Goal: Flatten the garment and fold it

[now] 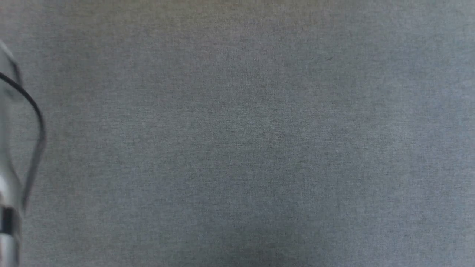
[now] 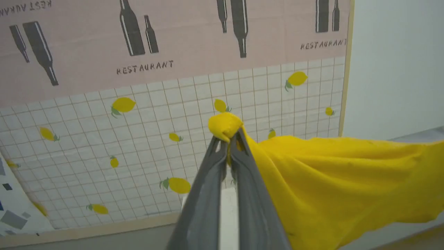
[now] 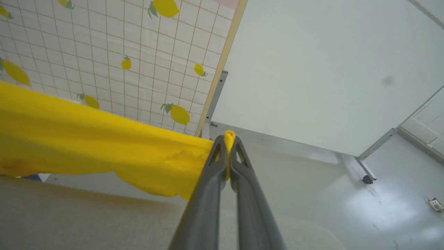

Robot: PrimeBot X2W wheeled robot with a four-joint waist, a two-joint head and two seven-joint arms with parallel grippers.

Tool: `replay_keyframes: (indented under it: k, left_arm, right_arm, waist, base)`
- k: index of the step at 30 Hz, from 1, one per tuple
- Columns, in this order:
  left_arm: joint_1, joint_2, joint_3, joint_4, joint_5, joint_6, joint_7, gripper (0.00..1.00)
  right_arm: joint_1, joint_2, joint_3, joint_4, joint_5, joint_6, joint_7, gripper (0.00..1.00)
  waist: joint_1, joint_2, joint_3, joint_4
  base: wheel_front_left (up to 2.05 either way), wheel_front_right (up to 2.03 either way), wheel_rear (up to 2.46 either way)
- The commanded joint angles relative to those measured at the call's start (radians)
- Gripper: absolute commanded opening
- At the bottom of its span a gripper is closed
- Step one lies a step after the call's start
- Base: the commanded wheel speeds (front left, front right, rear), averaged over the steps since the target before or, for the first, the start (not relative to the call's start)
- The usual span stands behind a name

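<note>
The garment (image 2: 340, 187) is bright yellow cloth, held up and stretched between my two grippers. In the left wrist view my left gripper (image 2: 229, 139) is shut on a bunched edge of it, and the cloth runs off to the right. My right gripper (image 3: 229, 140) is shut on another edge of the garment (image 3: 86, 139) in the right wrist view, where the cloth spreads to the left above the grey table. Its print is hidden. A blurred pale forearm (image 1: 9, 185) with a black cable shows at the left edge of the head view.
The grey fabric-covered table (image 1: 237, 148) spreads across the head view. Behind the work stands a panel (image 2: 138, 121) of lemon-printed tiles with pink bottle-printed paper above. A white partition (image 3: 312, 69) on a wheeled foot and a pale floor (image 3: 347, 208) lie to the right.
</note>
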Motion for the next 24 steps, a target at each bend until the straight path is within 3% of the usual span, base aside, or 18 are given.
replay_keyframes:
  k: [1,8,17,24]
  left_arm:
    - [0.069,0.011,-0.010,0.027,-0.017,-0.015,0.015,0.00]
    - [0.461,0.014,-0.091,0.081,-0.105,-0.072,0.128,0.00]
    - [0.932,0.047,-0.173,-0.053,-0.265,-0.094,0.292,0.00]
    - [1.232,0.081,-0.181,-0.229,-0.336,-0.014,0.373,0.00]
  right_arm:
    - [0.068,0.009,0.002,0.016,0.018,-0.002,-0.009,0.00]
    - [0.409,0.078,-0.025,0.063,0.138,-0.002,-0.045,0.00]
    - [0.826,0.102,-0.081,-0.067,0.250,-0.002,0.004,0.00]
    - [1.083,0.162,-0.138,-0.199,0.250,-0.002,0.051,0.00]
  waist:
    - [-0.0001,-0.0001,-0.047,0.013]
    - [-0.0001,-0.0001,-0.182,0.021]
    - [-0.0001,-0.0001,-0.325,0.034]
    - [-0.0001,-0.0001,-0.396,0.033]
  base:
    - [0.00,0.00,0.00]
    - [0.00,0.00,0.00]
    - [0.00,0.00,0.00]
    - [0.00,0.00,0.00]
